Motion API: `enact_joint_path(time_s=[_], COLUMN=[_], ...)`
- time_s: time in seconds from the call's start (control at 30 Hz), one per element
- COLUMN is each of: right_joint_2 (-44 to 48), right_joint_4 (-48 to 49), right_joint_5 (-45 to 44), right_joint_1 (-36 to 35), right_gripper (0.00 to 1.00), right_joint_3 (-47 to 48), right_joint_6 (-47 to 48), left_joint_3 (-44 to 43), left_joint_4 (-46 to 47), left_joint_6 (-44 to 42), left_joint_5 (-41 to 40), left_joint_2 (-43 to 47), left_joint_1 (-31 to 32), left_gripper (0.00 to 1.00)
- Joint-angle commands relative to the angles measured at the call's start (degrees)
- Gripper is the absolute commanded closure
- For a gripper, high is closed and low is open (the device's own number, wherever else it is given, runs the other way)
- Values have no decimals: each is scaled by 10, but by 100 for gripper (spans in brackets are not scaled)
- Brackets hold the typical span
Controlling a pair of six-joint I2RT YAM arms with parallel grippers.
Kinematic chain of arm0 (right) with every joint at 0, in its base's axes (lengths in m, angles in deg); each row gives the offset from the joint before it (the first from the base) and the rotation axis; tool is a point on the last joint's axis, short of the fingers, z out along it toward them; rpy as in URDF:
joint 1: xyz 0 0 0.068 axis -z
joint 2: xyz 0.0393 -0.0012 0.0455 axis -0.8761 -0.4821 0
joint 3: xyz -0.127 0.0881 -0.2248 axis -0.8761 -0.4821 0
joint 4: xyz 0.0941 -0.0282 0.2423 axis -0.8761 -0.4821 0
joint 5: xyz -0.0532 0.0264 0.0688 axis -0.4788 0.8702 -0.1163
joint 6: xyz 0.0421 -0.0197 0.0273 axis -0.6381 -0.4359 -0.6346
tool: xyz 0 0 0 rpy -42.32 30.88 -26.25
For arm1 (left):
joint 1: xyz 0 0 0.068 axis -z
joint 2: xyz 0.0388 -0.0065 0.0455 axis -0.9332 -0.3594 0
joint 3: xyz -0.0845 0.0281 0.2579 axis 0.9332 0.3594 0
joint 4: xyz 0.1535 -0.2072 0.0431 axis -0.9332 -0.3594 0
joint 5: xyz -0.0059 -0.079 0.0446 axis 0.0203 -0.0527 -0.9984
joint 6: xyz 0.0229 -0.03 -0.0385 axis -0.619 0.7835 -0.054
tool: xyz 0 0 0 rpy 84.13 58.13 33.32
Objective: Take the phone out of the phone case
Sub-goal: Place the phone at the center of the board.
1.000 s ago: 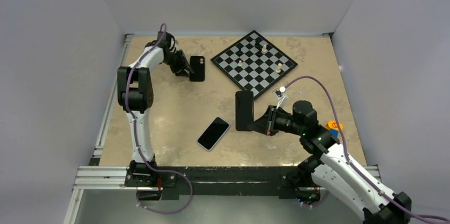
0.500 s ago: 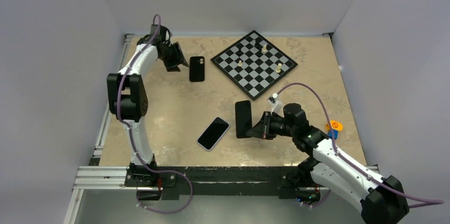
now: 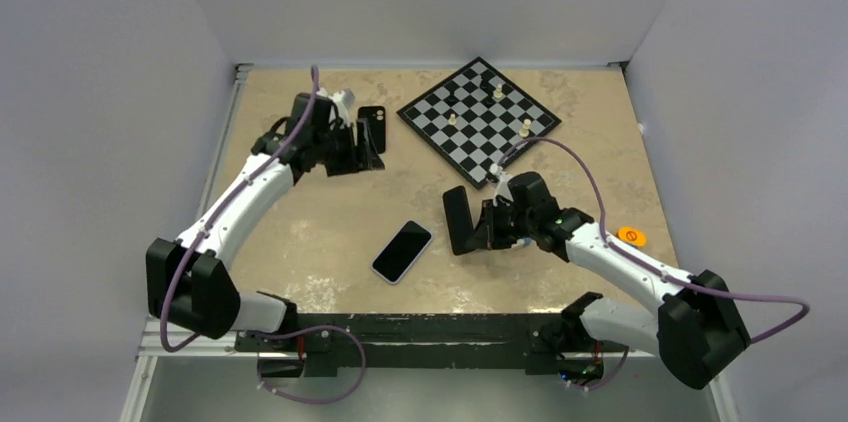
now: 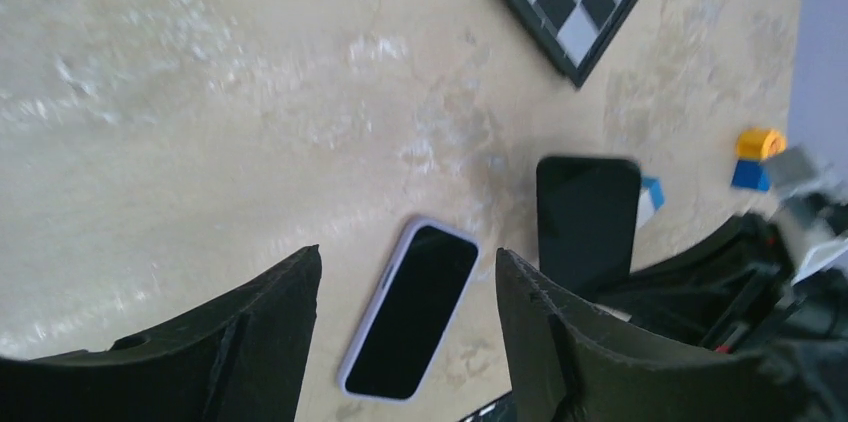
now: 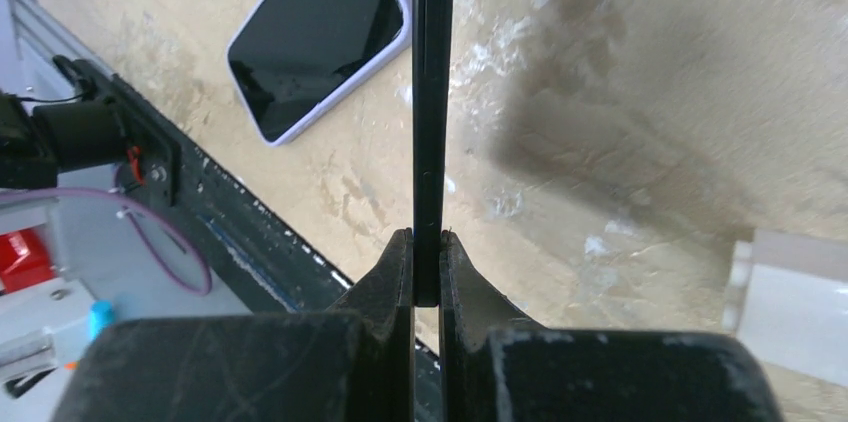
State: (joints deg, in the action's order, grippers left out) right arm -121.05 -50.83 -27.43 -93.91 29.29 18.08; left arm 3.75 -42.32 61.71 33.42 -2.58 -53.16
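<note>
At mid-table, right jaws pinch the black phone (image 3: pixel 459 220), lengthwise ahead of them; left jaws gape.

**Top view.** A black-and-white chessboard (image 3: pixel 479 120) lay turned cornerwise at the upper centre of the frame, on a beige marbled table (image 3: pixel 330 212). Three pale chessmen stood upright on it: the far piece (image 3: pixel 497 92), the left piece (image 3: pixel 452 119) and the right piece (image 3: pixel 525 128). A small orange toy (image 3: pixel 629 235) sat near the table's right edge. In the left wrist view a blue block (image 4: pixel 748 175) touched it. Grey walls (image 3: pixel 100 92) enclosed the table, and a metal rail (image 3: pixel 155 344) ran along the lower edge.
</note>
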Motion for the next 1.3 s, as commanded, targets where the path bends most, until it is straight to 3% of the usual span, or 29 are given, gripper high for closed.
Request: enact_joint_path(time_s=[0.0,0.3,0.5,0.77,0.87,1.03,1.27], right_joint_2=[-30,-111,-133,-113,-109,-119,-109], right_joint_4=[-33,6,-18,-157,-152,-75,125], right_joint_5=[-31,1,-4,-80,-59,-21,30], right_joint_1=[-6,-28,-32,-47,-47,-45,19], right_gripper=[100,100,100,100,100,100,100], right_joint_3=[70,76,95,128,133,122,47], right_joint_6=[70,51,55,103,98,47,-96], left_joint_3=[101,244,258,262,262,265,283], left_joint_4=[9,75,80,94,107,120,125], left_joint_6=[-23,2,2,-4,-4,2,11], left_joint_5=[15,20,21,31,42,62,78], left_joint_2=[49,171,176,182,172,166,178], left_joint_1=[43,85,85,85,85,85,85], left_gripper=[30,29,28,28,27,26,26])
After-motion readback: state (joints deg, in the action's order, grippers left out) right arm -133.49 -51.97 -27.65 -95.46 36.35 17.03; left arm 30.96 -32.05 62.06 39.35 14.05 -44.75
